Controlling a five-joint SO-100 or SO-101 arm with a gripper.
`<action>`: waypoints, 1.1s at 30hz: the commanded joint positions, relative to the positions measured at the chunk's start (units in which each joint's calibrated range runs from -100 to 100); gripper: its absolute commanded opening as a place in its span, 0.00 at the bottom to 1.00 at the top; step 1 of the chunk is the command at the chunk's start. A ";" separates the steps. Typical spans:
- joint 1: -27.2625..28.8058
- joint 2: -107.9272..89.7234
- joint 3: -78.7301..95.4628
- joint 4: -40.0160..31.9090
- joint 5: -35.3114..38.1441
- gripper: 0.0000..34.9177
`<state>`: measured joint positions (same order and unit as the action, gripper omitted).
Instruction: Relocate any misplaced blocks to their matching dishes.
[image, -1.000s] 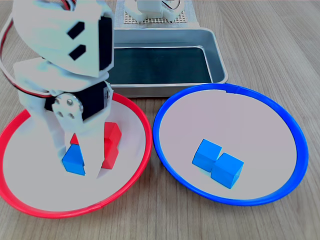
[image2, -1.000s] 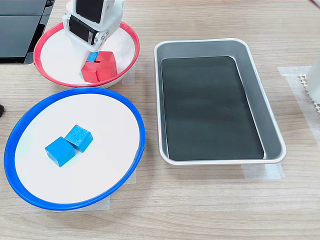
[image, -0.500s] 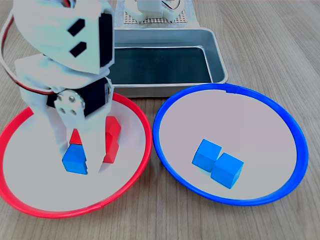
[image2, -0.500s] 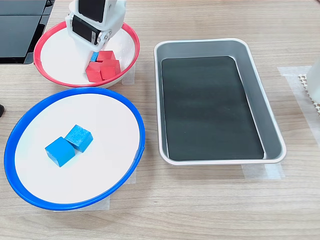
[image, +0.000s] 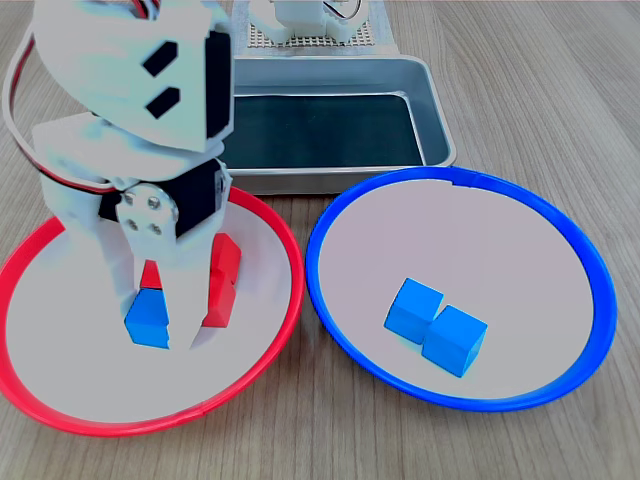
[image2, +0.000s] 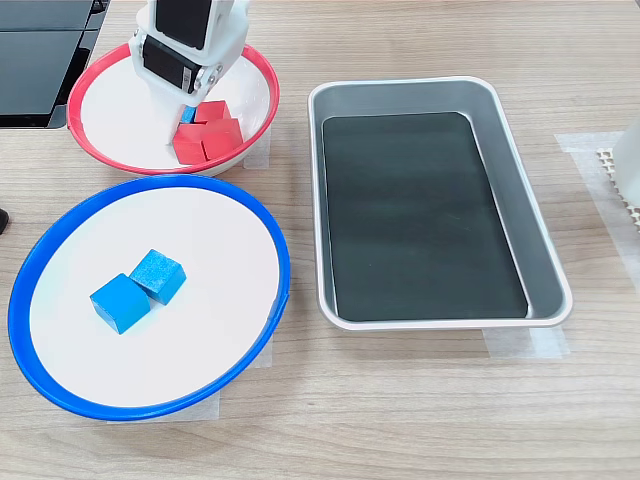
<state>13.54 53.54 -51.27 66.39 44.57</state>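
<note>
In the first exterior view a blue cube (image: 147, 320) lies in the red-rimmed dish (image: 296, 285), left of two red cubes (image: 222, 283). My gripper (image: 156, 326) reaches down into this dish with one finger on each side of the blue cube, shut on it, and the cube rests on the dish floor. In the second exterior view my gripper (image2: 179, 124) hides most of that blue cube (image2: 186, 116), next to the red cubes (image2: 207, 140) in the red-rimmed dish (image2: 76, 105). The blue-rimmed dish (image: 314, 250) (image2: 281, 262) holds two blue cubes (image: 414, 308) (image2: 157, 275).
A rectangular grey metal tray (image: 441, 125) (image2: 548, 262) with a dark bottom stands behind the dishes in the first exterior view. The arm's white base on a mesh mat (image: 310, 25) lies beyond it. Dark flat objects (image2: 40, 50) sit at the second exterior view's top left.
The fingers have drawn in around the blue cube. The red cubes were nudged slightly and the wrist turned a little. The blue-rimmed dish and its cubes have not moved.
</note>
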 joint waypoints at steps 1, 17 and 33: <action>-0.03 -3.94 0.06 -1.06 0.39 0.27; 0.15 -5.73 3.07 -1.06 0.73 0.31; 0.15 -5.82 3.16 -1.31 1.47 0.01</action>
<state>13.54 51.32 -47.64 65.58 46.18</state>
